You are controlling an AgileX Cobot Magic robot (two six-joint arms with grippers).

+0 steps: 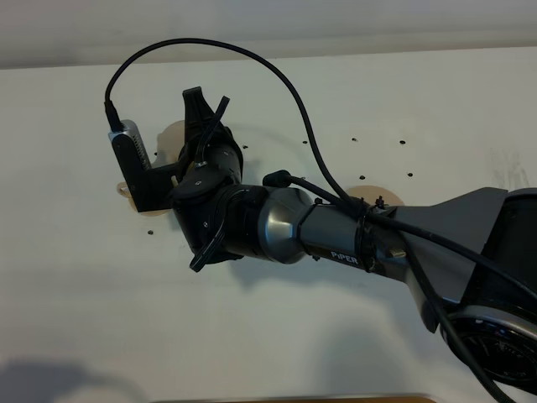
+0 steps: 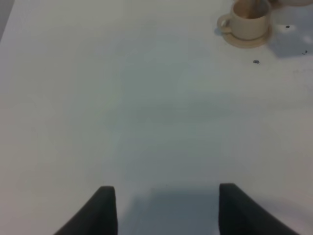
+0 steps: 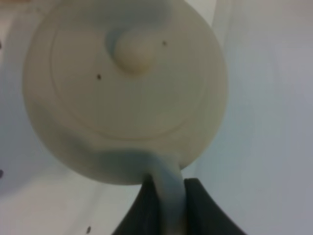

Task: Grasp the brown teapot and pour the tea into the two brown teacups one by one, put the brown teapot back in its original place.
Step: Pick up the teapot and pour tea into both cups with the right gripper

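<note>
The right gripper (image 3: 168, 196) is clamped shut on the loop handle of the brown teapot (image 3: 122, 98), which the right wrist view shows from above, its knobbed lid in place; so the grasp is made and the pot is already off its coaster (image 1: 367, 192), which lies bare and half hidden under the arm, well apart from the pot; the right arm reaches across the middle of the counter (image 2: 122, 98) and holds the pot on the left side, where the cups are; one teacup (image 2: 250, 20) stands upright on its saucer (image 2: 244, 41), and a faint dark streak at its mouth may be tea, though it is too blurred to tell; the other cup cannot be made out, so I cannot say how many are filled; the left gripper (image 2: 167, 188) hangs over bare counter with its jaws wide apart and holds nothing; in my judgement the task is at the pouring step, with any unfilled cup and the return of the pot to the coaster left to do.
</note>
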